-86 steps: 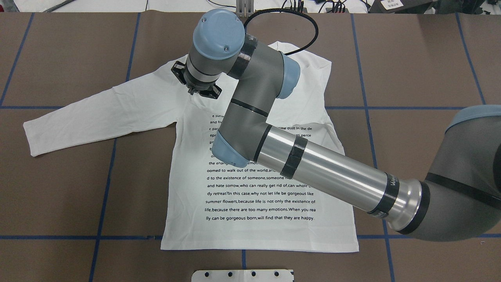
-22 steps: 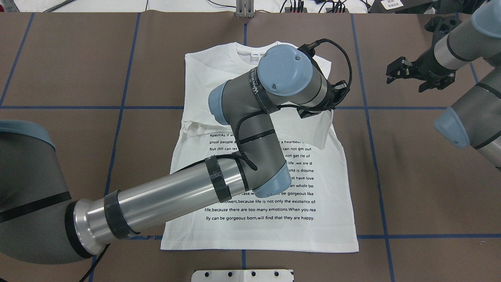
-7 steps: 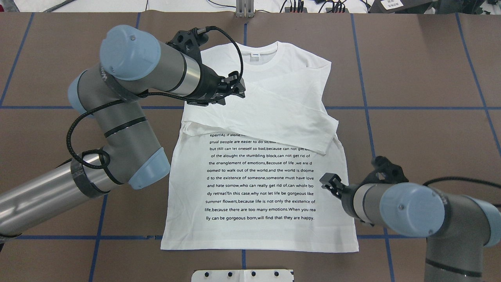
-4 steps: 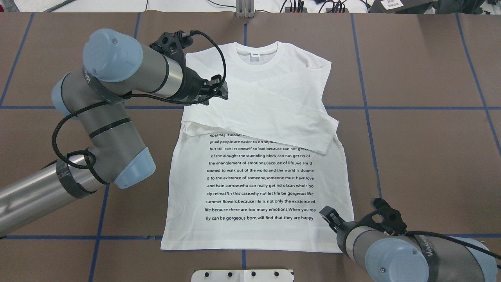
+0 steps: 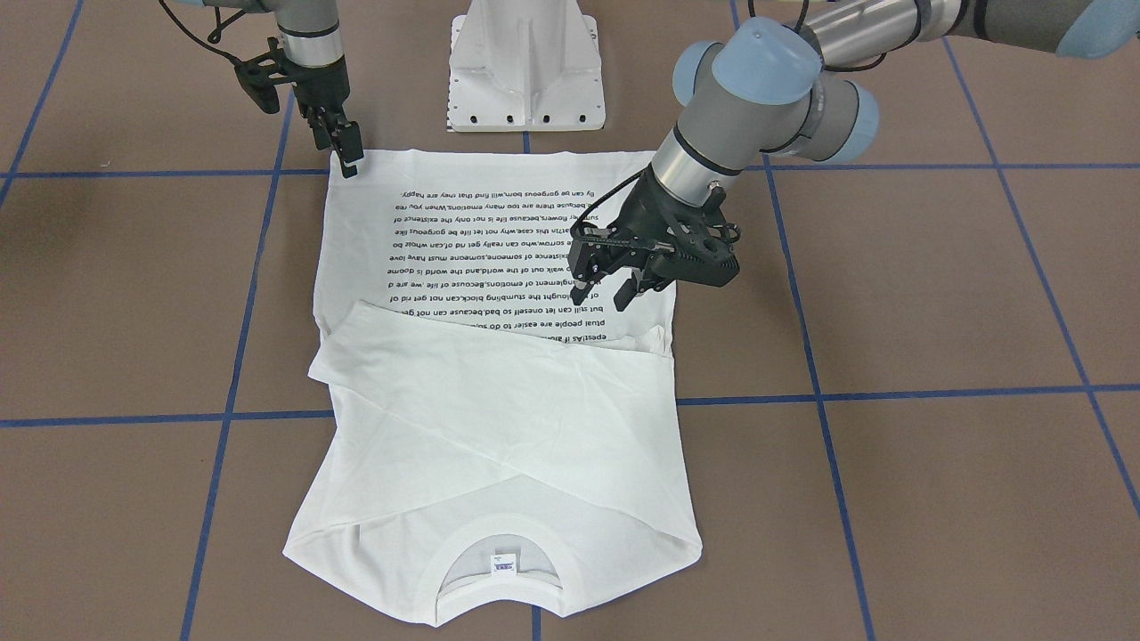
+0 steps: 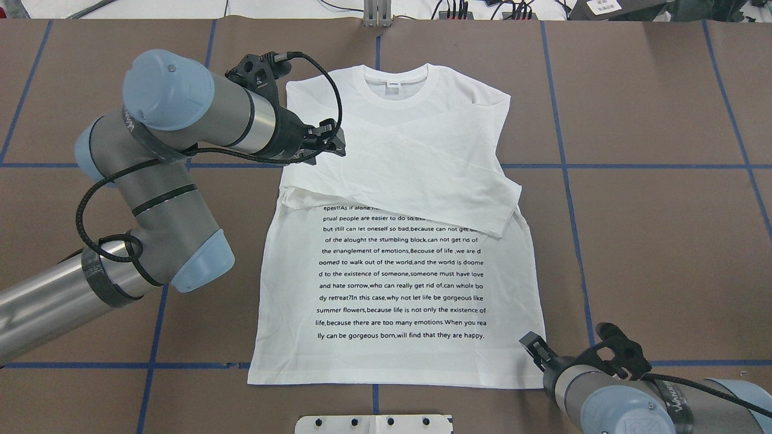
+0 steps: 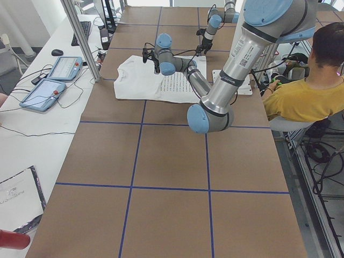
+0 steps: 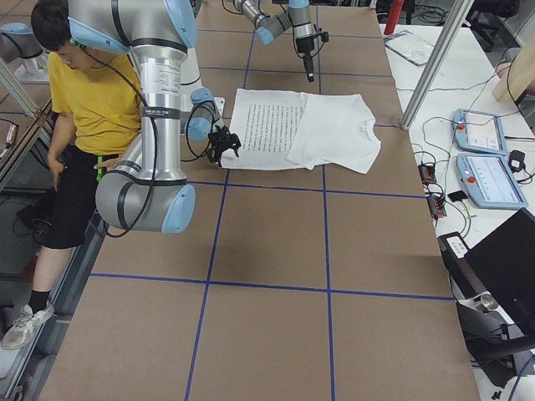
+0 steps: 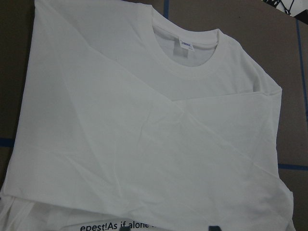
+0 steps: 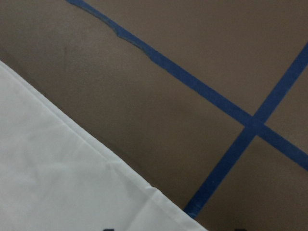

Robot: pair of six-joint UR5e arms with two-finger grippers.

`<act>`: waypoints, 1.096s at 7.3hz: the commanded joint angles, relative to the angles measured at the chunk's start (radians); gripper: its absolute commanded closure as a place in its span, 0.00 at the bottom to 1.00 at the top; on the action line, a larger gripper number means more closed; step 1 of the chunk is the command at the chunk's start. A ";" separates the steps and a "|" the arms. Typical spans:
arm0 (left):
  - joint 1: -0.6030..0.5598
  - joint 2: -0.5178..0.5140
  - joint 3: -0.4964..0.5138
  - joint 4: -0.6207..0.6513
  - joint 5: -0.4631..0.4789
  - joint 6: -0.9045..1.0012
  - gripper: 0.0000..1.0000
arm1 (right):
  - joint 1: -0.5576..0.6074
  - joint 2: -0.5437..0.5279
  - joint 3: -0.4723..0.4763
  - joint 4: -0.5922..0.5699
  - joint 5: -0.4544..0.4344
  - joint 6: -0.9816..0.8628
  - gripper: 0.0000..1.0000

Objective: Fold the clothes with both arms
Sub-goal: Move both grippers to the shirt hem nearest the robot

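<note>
The white long-sleeved T-shirt (image 6: pixel 398 271) lies flat with its black text up and the collar label (image 6: pixel 392 85) at the far end. Both sleeves are folded across the chest. It also shows in the front view (image 5: pixel 499 418) and the left wrist view (image 9: pixel 144 120). My left gripper (image 6: pixel 335 140) is open and empty, hovering over the shirt's left edge near the folded sleeve; the front view shows it too (image 5: pixel 604 298). My right gripper (image 6: pixel 532 345) looks open at the shirt's near right hem corner (image 10: pixel 159 202), touching nothing I can see.
The white pedestal base (image 5: pixel 527 62) stands just behind the shirt's hem. Blue tape lines (image 6: pixel 633 166) cross the brown table. A person in a yellow shirt (image 7: pixel 301 91) sits behind the robot. Tablets (image 8: pixel 485 150) and cables lie on the side bench beyond the collar end.
Over the earlier frames the second sleeve was also folded across the chest. In the last half second my left gripper drew slightly left, and my right gripper moved nearer, to the hem corner.
</note>
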 commanded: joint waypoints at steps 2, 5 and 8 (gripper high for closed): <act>0.000 0.001 -0.002 0.000 0.000 -0.003 0.37 | -0.027 -0.011 -0.009 0.006 -0.002 0.002 0.16; 0.000 0.002 -0.005 0.001 0.000 -0.005 0.37 | -0.028 -0.010 -0.015 0.007 -0.001 0.004 0.59; 0.000 0.002 -0.008 0.003 0.000 -0.011 0.36 | -0.032 -0.010 -0.011 0.007 0.001 0.027 1.00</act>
